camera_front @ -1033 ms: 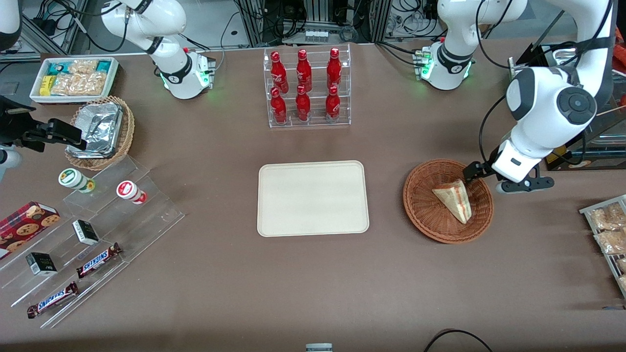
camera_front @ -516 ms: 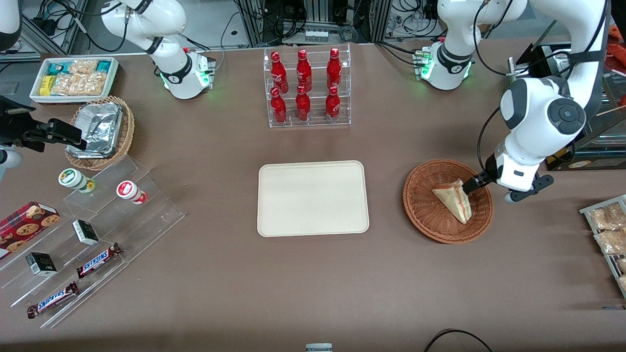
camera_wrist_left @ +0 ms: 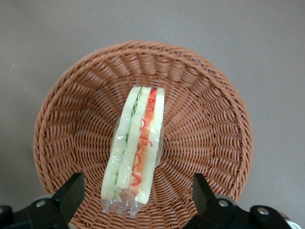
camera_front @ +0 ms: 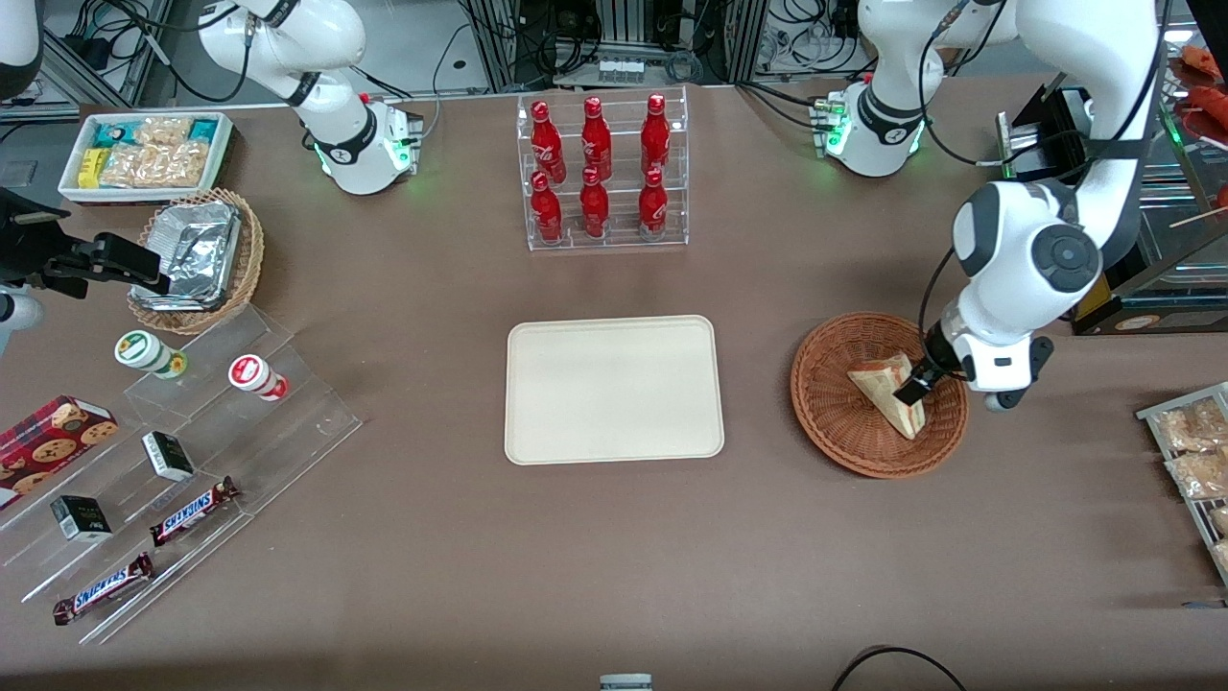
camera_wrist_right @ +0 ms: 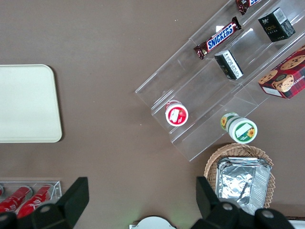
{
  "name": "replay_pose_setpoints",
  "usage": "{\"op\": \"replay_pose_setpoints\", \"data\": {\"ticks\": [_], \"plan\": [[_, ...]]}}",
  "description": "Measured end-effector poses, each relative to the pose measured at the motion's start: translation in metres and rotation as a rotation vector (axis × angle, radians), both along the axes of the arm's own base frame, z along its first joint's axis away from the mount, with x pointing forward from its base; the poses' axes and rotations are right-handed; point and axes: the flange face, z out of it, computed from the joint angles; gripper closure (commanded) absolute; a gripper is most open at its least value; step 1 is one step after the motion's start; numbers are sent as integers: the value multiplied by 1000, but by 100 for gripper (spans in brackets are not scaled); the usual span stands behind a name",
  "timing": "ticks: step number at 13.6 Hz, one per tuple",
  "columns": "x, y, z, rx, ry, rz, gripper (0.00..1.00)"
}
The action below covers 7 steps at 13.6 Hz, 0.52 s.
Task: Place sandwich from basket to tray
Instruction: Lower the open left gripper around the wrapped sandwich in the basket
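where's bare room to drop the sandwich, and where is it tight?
The tray is bare across its whole face. Open table runs between tray and basket, and nearer the front camera than both. Tight: inside the basket, where the open gripper hovers above the sandwich; also the bottle rack.

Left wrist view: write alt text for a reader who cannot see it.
The open gripper hovers above a wrapped sandwich lying in a round wicker basket, its fingers spread either side of the wedge without touching it. Brown table surrounds the basket.
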Motion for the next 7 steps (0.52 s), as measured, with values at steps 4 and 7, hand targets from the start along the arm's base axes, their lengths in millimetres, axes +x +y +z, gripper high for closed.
{"op": "replay_pose_setpoints", "data": {"ticks": [4, 7], "plan": [[-1, -1, -14, 3, 26, 4, 0], [-3, -2, -27, 6, 52, 2, 0]]}}
